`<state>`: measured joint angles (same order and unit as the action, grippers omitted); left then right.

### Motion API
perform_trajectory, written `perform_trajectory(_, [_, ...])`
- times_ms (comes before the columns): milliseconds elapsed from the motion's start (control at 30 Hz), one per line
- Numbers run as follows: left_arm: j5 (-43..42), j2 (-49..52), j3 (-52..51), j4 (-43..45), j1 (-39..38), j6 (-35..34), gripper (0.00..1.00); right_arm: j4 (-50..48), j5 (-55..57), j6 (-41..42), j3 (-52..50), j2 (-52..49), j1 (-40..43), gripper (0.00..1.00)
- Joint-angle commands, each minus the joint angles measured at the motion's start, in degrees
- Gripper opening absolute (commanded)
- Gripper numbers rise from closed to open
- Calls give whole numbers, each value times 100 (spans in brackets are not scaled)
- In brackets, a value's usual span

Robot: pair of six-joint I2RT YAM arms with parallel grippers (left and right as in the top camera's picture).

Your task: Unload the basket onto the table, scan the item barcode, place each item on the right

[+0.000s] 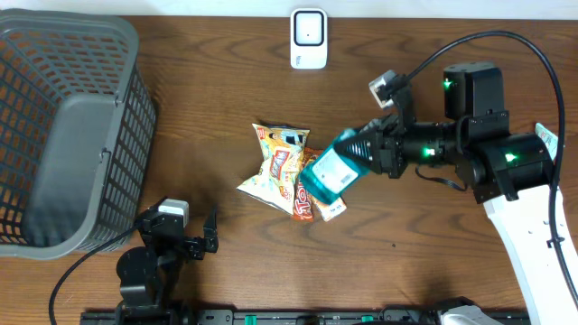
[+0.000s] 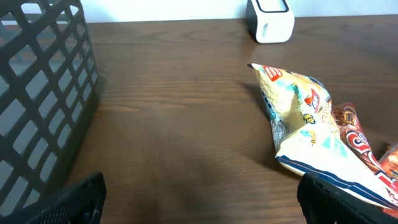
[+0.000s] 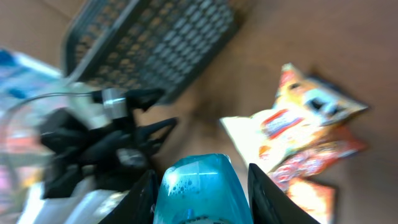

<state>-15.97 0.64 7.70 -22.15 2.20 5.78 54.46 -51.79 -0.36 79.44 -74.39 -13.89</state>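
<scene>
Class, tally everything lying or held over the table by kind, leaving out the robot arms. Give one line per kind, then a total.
basket: 1
scanner: 1
snack packets: 3
blue bottle: 1
pale teal item: 1
Total: 7

On the table [image 1: 208, 99], the basket [image 1: 131, 135] stands at the left and the scanner [image 1: 308, 38] at the far edge. Snack packets [image 1: 275, 171] lie overlapping mid-table; the bottle [image 1: 327, 173] seems to hang over their right side.
</scene>
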Motion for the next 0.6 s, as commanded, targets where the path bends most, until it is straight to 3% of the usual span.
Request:
perform_trajectory(0, [20, -4, -83, -129, 13, -52, 98, 254, -1027, 166, 85, 72, 35, 13])
perform_trajectory(367, [20, -4, -83, -129, 13, -52, 98, 516, -981, 46, 85, 79, 35, 12])
perform_trajectory(433, [20, -4, -83, -129, 13, -52, 98, 487, -538, -59, 85, 79, 28, 11])
perform_trajectory(567, [20, -4, -83, -129, 13, -52, 98, 431, 1488, -94, 85, 55, -13, 2])
